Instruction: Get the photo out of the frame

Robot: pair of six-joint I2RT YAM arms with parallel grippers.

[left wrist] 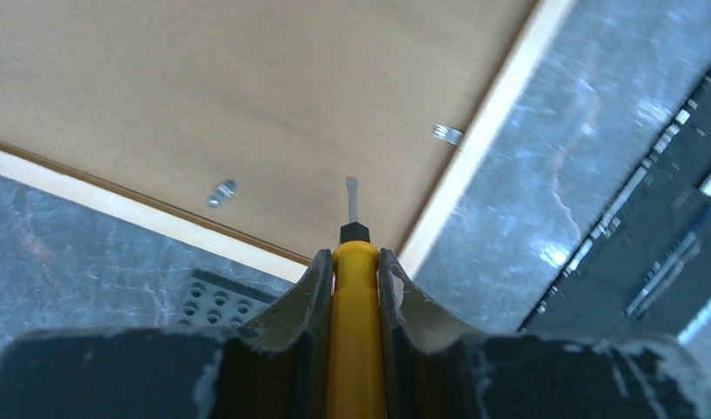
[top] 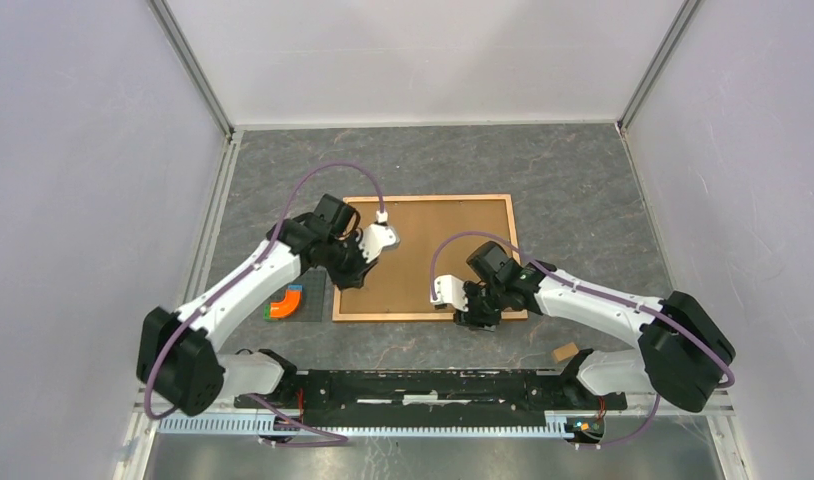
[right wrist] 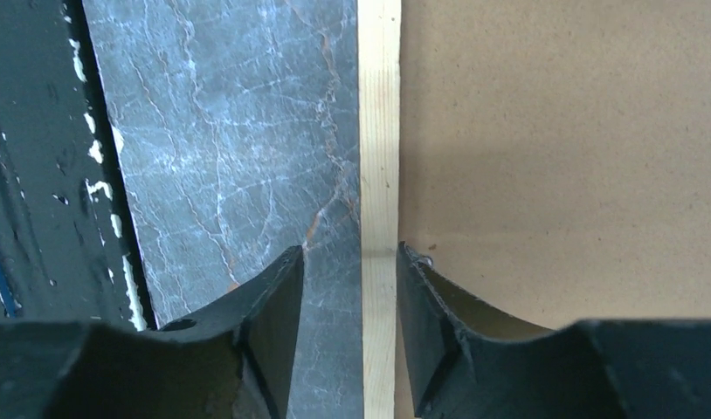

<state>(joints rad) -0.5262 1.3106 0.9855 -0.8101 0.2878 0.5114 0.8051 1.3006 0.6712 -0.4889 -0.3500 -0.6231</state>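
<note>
The frame [top: 453,205] lies face down on the table, its plain brown back [left wrist: 247,96] up and small metal clips [left wrist: 221,192] along the edges. The photo is hidden beneath that back. My left gripper [left wrist: 355,255] is shut on a yellow-handled screwdriver [left wrist: 355,340], whose tip hovers over the back near the frame's near-left corner [top: 355,268]. My right gripper [right wrist: 350,262] is open and straddles the frame's near wooden edge [right wrist: 378,131], one finger over the table and the other over the back [top: 475,318].
A small grey plate with an orange block [top: 286,302] sits just left of the frame. A small tan piece [top: 565,351] lies by the right arm's base. A black rail [top: 433,385] runs along the near edge, and white walls enclose the table.
</note>
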